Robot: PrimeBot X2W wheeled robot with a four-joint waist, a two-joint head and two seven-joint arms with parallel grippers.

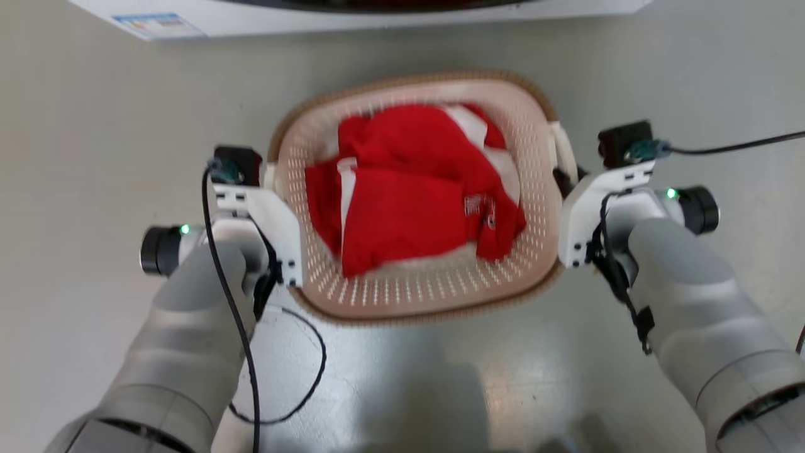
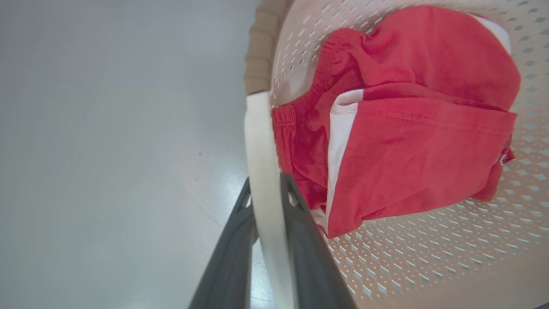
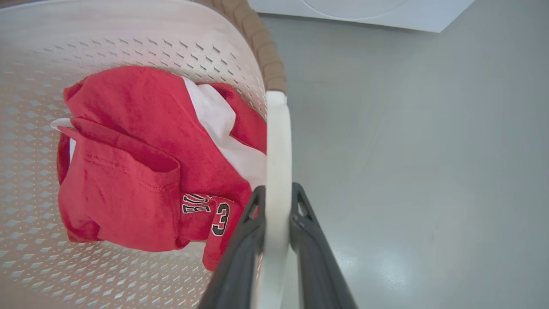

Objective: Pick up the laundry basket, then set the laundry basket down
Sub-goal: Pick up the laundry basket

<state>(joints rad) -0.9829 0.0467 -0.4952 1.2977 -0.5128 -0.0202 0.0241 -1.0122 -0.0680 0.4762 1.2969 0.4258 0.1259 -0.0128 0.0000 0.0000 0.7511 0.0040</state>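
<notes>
Laundry basket (image 1: 402,292): a cream perforated tub with a brown woven-look rim (image 1: 415,78), seen from above in the head view. It sits between the two arms, over the grey floor (image 1: 94,126) and just short of the washing machine (image 1: 377,16). Whether its base touches the floor cannot be told.
Contents: a crumpled red garment (image 1: 402,201) with white panels lies across the bottom. Black-and-white lettering (image 3: 214,214) including a "3" shows in the right wrist view.
Left gripper (image 2: 266,182): its two dark fingers are clamped on the white left handle (image 2: 261,141), one on the outer face and the other on the basket side.
Right gripper (image 3: 278,189): its fingers are closed the same way on the white right handle (image 3: 279,137), which runs up to the brown rim.
Arms: pale grey forearms rise from the lower corners of the head view. Each wrist is hard against one side of the tub and shows a small green light (image 1: 184,229).
Cable (image 1: 322,358): a black lead drops from the left wrist and loops on the floor beside the near rim.
Washing machine: white, lying along the top edge of the head view, with a blue label (image 1: 157,25) near its left corner.
Sharpness: the head view is slightly blurred, while both wrist views are crisp at the handles.
</notes>
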